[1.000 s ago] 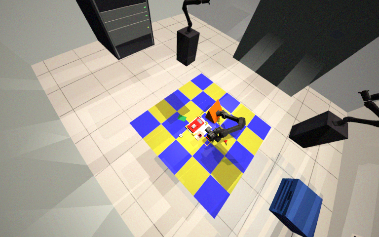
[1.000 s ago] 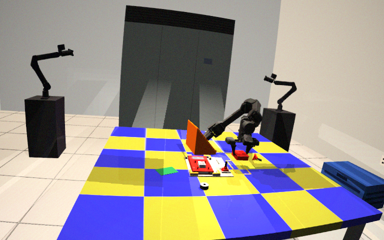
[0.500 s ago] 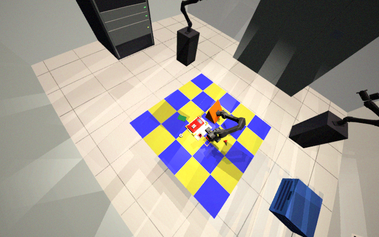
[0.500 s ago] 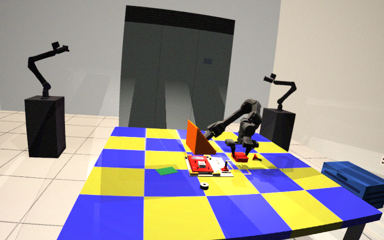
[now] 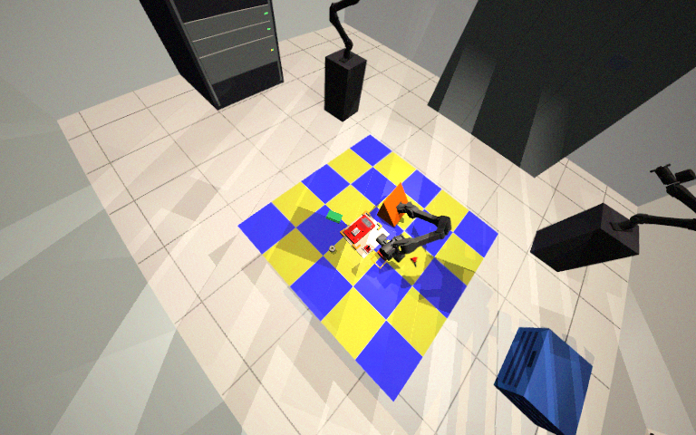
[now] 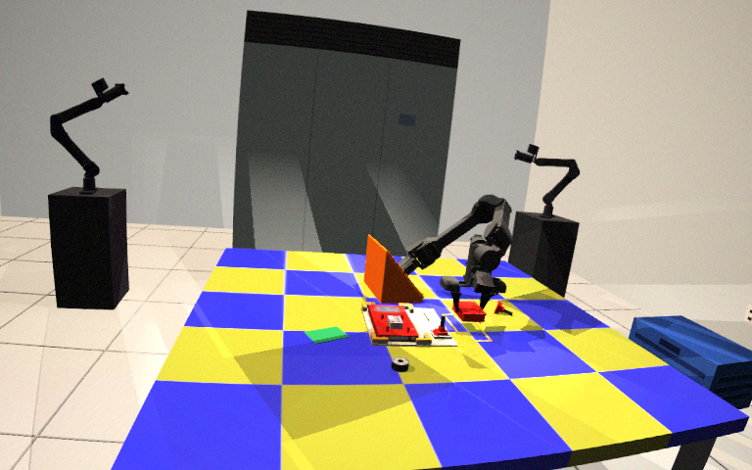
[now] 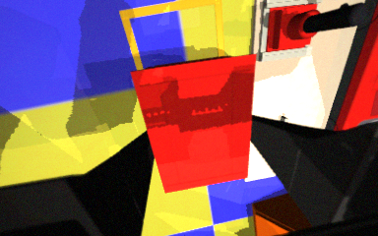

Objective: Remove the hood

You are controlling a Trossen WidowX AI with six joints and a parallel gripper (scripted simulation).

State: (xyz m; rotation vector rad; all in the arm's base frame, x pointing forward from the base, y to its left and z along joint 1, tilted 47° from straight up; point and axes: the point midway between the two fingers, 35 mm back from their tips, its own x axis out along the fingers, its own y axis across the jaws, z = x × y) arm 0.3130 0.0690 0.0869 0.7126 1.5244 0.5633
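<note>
Claw: the gripper (image 5: 382, 255) (image 6: 470, 308) (image 7: 198, 127) is clamped on the hood, one finger against each of two opposite sides.
Hood: the red hood (image 5: 381, 255) (image 6: 470, 313) (image 7: 198, 143) sits between the fingertips, off the car. In the wrist view its broad red face fills the gap and reaches past the fingertips towards the marked area.
Hood's tilt: roughly level in the exterior view, with the gripper coming down on it from above.
Marked area: the yellow outline (image 5: 379, 265) (image 6: 473, 340) (image 7: 171, 8) lies on the table (image 5: 390, 350) (image 6: 339, 419). In the wrist view the hood's far edge overlaps the outline's near end, while most of the hood lies outside it; whether it touches the table cannot be told.
Toy car: the red and white toy car (image 5: 360, 228) (image 6: 380, 317) (image 7: 373, 64) stands beside the outline, apart from the hood.
Car's exposed end: a small red block (image 5: 367, 248) (image 6: 440, 330) (image 7: 284, 29) with a black post sits on the white part nearest the outline.
Orange wedge: the orange wedge (image 5: 393, 205) (image 6: 383, 276) (image 7: 275, 216) stands near the car, between it and the arm's base end.
Small red piece: a small red piece (image 5: 413, 260) (image 6: 502, 308) lies near the hood, on the side away from the car.
Green piece: the flat green piece (image 5: 333, 217) (image 6: 326, 334) rests near the car, on the side away from the gripper.
Ring: a small ring (image 5: 330, 248) (image 6: 399, 367) lies near the car, apart from it.
</note>
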